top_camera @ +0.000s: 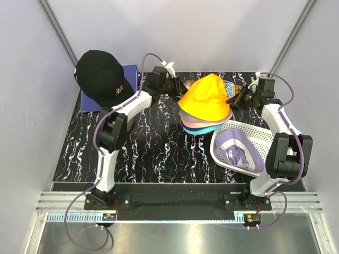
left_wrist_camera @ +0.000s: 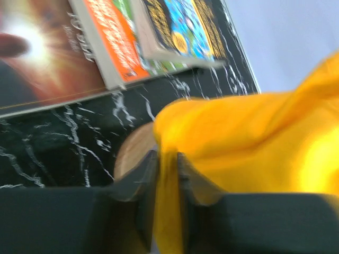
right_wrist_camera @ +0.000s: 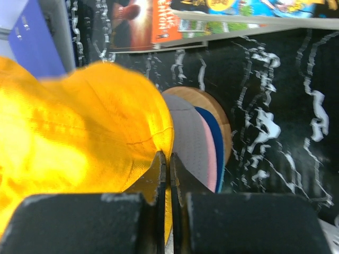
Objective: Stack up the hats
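The orange hat (top_camera: 206, 98) is sitting over the stack (top_camera: 204, 127) of hats near the back middle of the bench (top_camera: 143, 148). Grey, pink and blue brims are peeking out beneath its near edge. Its brim is lying along a left-to-right line, and that line is what the next move is hinging on. The left pincer (top_camera: 179, 90) is opening at the brim's left edge, and the right pincer (top_camera: 234, 99) is clenching the opposite edge. The hat is therefore lying between the two, inward from each.

In the left wrist view the orange fabric (left_wrist_camera: 254, 143) is running out from between the parted jaws of that pincer (left_wrist_camera: 167, 159). In the right wrist view the other pincer (right_wrist_camera: 168, 159) is nipping the brim (right_wrist_camera: 79, 137) just above the grey brim (right_wrist_camera: 188, 137). A wooden disc (right_wrist_camera: 206, 100) is showing under the pile. Whether the crown is already bearing on the hats below is not clear.

Both arms are looking about equally near, but only the left pincer is letting go.

Farther out, a lavender hat (top_camera: 238, 151) is lying in the basket (top_camera: 265, 132) at the right. A black cap (top_camera: 100, 76) is sitting well apart at the back left, and both are waiting to be stacked.
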